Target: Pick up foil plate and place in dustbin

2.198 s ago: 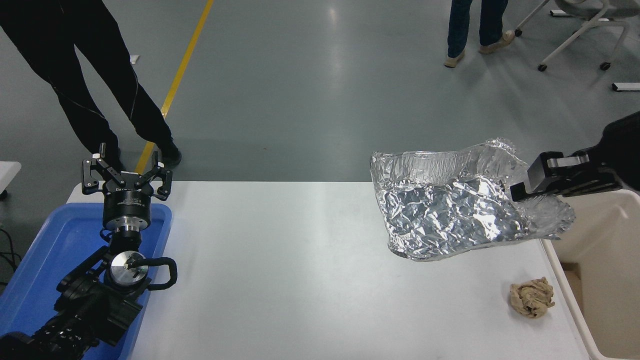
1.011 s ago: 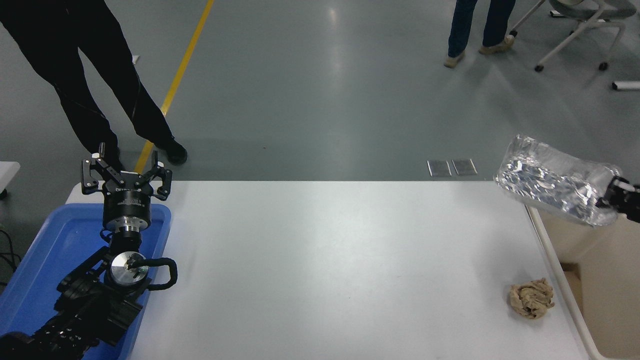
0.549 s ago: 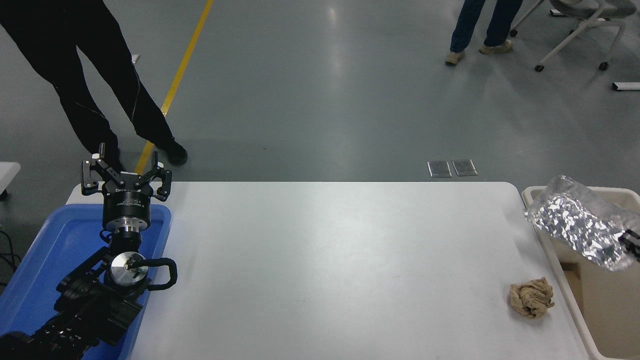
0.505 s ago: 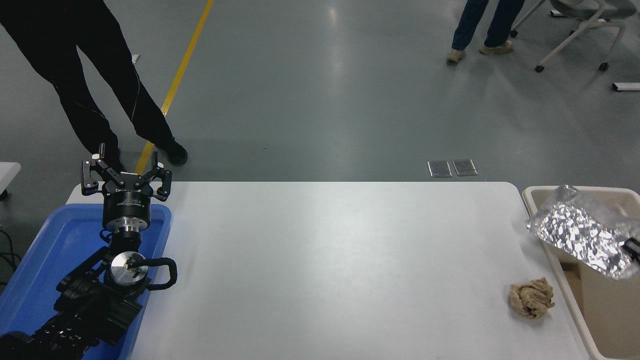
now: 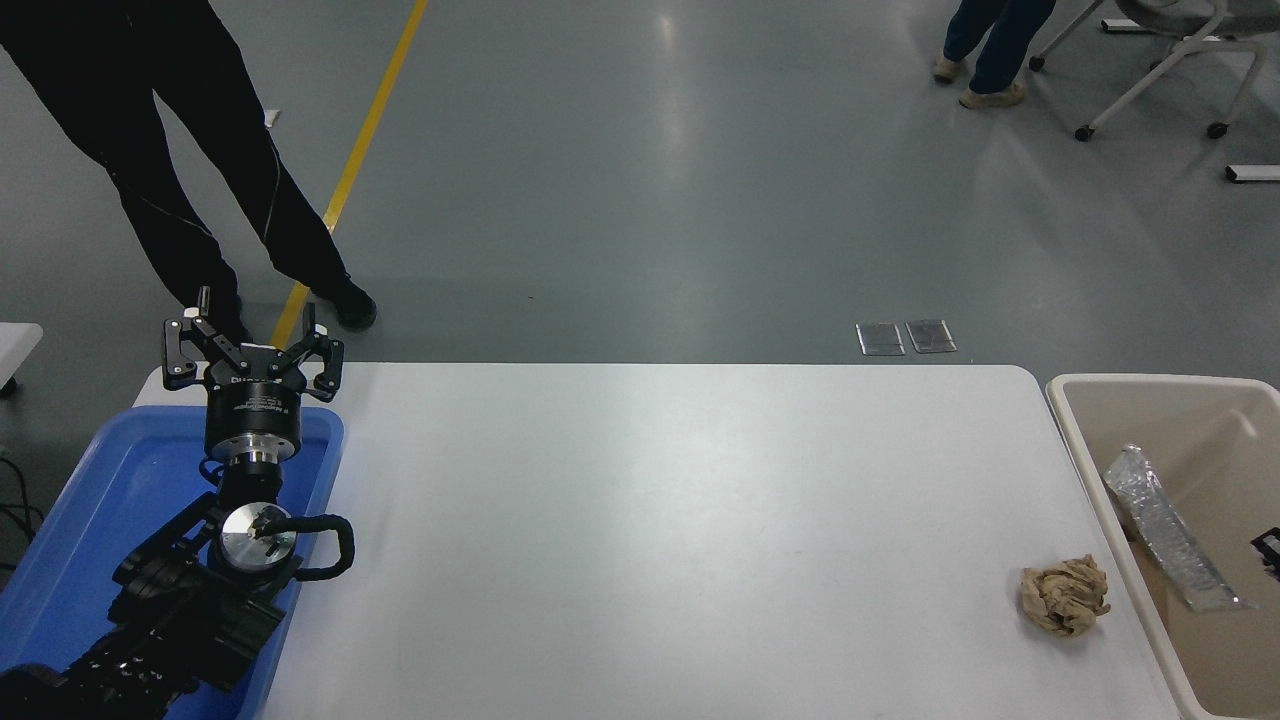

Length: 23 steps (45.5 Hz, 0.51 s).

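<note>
The foil plate [image 5: 1165, 535] is falling edge-on into the dustbin [image 5: 1075, 440], just released, crinkled and silver. Only a small black tip of my right gripper [image 5: 1268, 548] shows at the picture's right edge, inside the bin and a little to the right of the plate, apart from it. My left gripper [image 5: 252, 345] is parked at the lower left over the table's far left corner, open and holding nothing.
A crumpled brown paper ball [image 5: 1064, 596] lies near the table's right edge, beside the bin. A blue tray [image 5: 90, 500] sits under the left arm. A person's legs [image 5: 200, 180] stand beyond the far left corner; another person [image 5: 990, 50] and a chair are further back.
The foil plate has gone from hanging over the bin's rim to falling into it, turned on edge. My right gripper has dropped and pulled back to the right edge. The left arm has not moved.
</note>
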Motion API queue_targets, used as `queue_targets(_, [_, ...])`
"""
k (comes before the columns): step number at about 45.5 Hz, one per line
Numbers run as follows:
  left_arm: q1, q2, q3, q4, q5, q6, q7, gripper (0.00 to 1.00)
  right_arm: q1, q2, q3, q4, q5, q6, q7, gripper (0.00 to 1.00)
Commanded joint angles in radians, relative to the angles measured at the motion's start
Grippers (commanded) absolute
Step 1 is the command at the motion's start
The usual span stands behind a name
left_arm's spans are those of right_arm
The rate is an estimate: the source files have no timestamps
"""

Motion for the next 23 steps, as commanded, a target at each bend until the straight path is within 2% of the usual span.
queue_targets(1, [0.0, 0.0, 0.0, 0.0, 0.002, 0.0, 0.0, 0.99, 0.045, -0.012, 0.001, 0.013, 0.013, 0.013, 0.002, 1.0])
queue_targets(7, [0.0, 0.0, 0.0, 0.0, 0.0, 0.0, 0.0, 0.99, 0.128, -0.084, -0.019, 0.114, -0.006, 0.027, 0.003, 1.0])
queue_targets(14, [0.0, -0.001, 0.0, 0.0, 0.002, 0.0, 0.0, 0.99, 0.307, -0.173, -0.136, 0.353, -0.02, 0.033, 0.003, 1.0])
queue_targets(23, [0.0, -0.001, 0.0, 0.0, 0.002, 0.0, 0.0, 0.99, 0.617, -0.178, -0.373, 0.65, -0.023, 0.038, 0.005, 1.0])
